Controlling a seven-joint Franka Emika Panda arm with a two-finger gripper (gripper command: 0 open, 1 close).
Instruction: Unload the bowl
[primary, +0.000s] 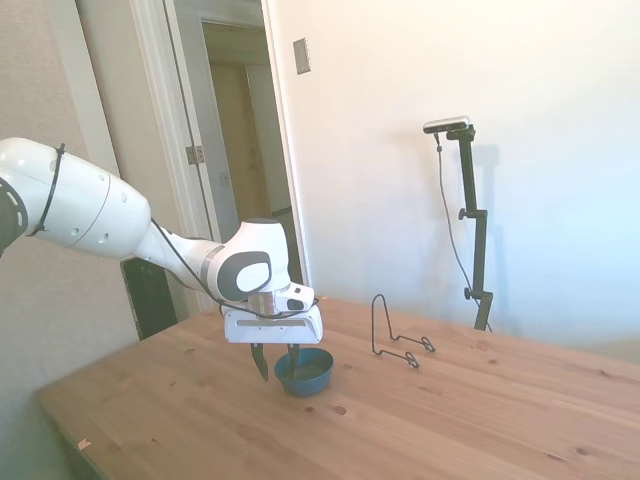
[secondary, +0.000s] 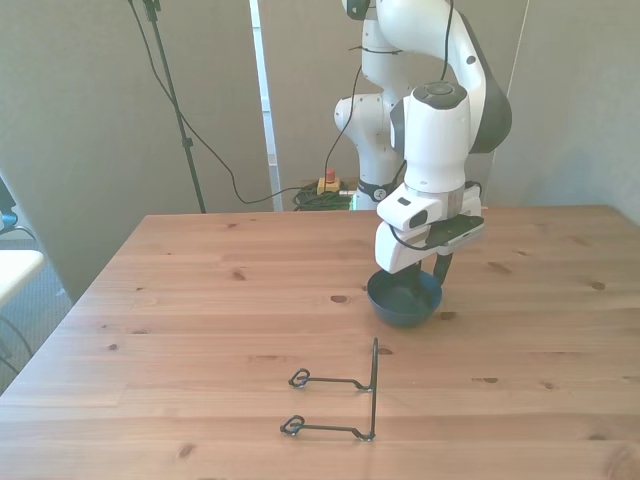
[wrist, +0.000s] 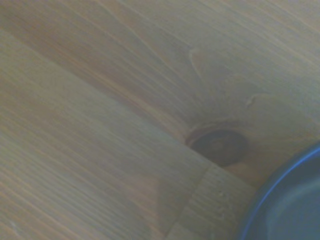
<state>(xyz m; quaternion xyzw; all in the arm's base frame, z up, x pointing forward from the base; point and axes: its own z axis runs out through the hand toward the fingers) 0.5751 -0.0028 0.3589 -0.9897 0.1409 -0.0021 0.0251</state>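
Note:
The small dark-blue bowl (primary: 306, 372) stands upright on the wooden table (primary: 480, 420), near its middle. My gripper (primary: 277, 362) is low over the bowl's rim, on the side toward the arm. Its fingers are open and straddle the rim: one dark finger (primary: 260, 362) is outside the bowl and the other dips inside it. In the front view the bowl (secondary: 405, 300) sits just under the gripper (secondary: 428, 278), which hides part of its far rim. The wrist view catches only a blurred arc of the bowl (wrist: 287, 202).
A thin black wire rack (primary: 398, 338) stands on the table past the bowl, away from the arm; in the front view the rack (secondary: 350, 400) lies nearer the camera. A dark knot (wrist: 218, 145) marks the wood beside the bowl.

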